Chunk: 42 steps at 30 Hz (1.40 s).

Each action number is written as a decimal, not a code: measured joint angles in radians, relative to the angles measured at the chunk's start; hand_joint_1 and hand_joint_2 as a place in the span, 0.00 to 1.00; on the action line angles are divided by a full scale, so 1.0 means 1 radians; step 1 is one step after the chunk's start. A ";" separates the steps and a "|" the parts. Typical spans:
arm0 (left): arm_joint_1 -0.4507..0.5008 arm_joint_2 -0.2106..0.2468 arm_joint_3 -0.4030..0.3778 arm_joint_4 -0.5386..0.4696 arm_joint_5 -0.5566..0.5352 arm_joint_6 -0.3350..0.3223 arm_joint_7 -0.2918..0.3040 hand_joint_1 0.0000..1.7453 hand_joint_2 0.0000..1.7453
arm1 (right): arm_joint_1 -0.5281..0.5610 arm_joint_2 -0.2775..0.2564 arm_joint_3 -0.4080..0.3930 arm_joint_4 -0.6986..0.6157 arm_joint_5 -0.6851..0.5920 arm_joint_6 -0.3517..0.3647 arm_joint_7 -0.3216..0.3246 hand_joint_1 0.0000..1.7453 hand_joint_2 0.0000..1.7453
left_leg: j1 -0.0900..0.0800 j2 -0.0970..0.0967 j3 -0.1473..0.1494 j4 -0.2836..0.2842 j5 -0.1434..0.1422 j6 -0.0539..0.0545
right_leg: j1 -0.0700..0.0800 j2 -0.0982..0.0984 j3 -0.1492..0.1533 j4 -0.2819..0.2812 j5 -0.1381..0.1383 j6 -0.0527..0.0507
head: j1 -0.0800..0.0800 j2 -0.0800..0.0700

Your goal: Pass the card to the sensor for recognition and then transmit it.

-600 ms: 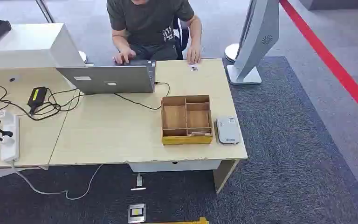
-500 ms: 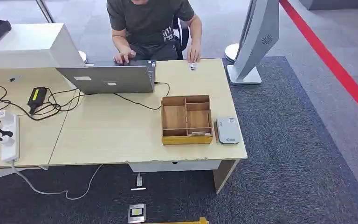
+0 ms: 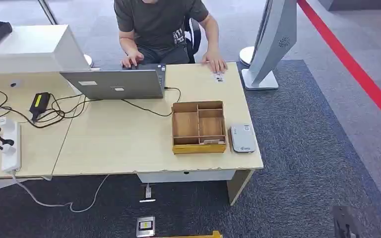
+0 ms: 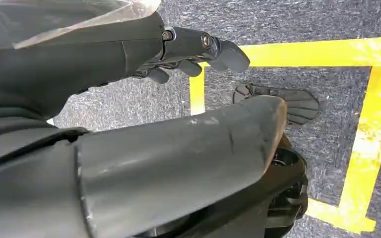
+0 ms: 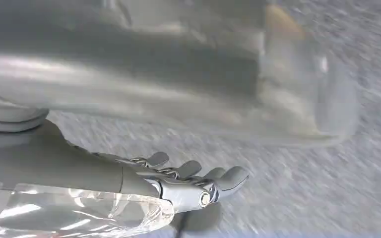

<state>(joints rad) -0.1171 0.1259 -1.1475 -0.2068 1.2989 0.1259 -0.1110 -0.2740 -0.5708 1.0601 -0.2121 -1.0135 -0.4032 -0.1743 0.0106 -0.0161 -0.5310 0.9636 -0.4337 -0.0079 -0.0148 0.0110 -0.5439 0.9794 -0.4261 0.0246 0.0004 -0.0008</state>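
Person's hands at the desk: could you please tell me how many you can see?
2. One hand is at the laptop; the other hand is near the desk's far edge, just by a small card.

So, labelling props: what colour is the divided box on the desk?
Light brown wood with a yellow front edge, the divided box; clearest in the head view.

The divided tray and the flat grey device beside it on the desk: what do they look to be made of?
The divided tray looks like thin wood or stiff board: matte brown partitions with a yellower front edge. The flat grey device beside it seems moulded plastic: smooth pale shell, rounded corners, slight sheen. Neither is certain from the head view.
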 joint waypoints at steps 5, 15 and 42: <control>0.000 -0.002 0.001 0.000 0.009 0.011 -0.003 0.00 0.00 | -0.085 -0.081 -0.022 -0.028 0.094 -0.008 0.001 0.00 1.00 | 0.000 -0.001 0.000 0.000 0.000 0.000 | 0.000 0.000 0.000 0.000 0.000 0.000 | -0.001 0.000; 0.000 -0.003 0.007 0.000 0.008 0.009 -0.002 0.00 0.00 | -0.160 -0.198 -0.237 -0.311 0.692 -0.083 0.151 0.00 1.00 | 0.000 -0.002 -0.002 0.000 0.001 0.001 | 0.000 0.000 0.000 0.001 0.001 0.001 | 0.000 0.000; -0.003 0.006 0.003 0.002 -0.053 -0.041 -0.021 0.00 0.00 | -0.283 -0.076 -0.646 -1.140 1.653 0.168 0.404 0.00 1.00 | 0.000 -0.004 -0.003 0.000 0.003 0.000 | 0.001 -0.002 -0.002 0.002 0.001 0.001 | 0.000 0.000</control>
<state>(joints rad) -0.1205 0.1316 -1.1444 -0.2045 1.2455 0.0847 -0.1320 -0.5572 -0.6466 0.4146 -1.3523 0.6396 -0.2354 0.2300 0.0111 -0.0204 -0.5340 0.9635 -0.4307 -0.0079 -0.0135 0.0085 -0.5456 0.9810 -0.4248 0.0260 0.0004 -0.0008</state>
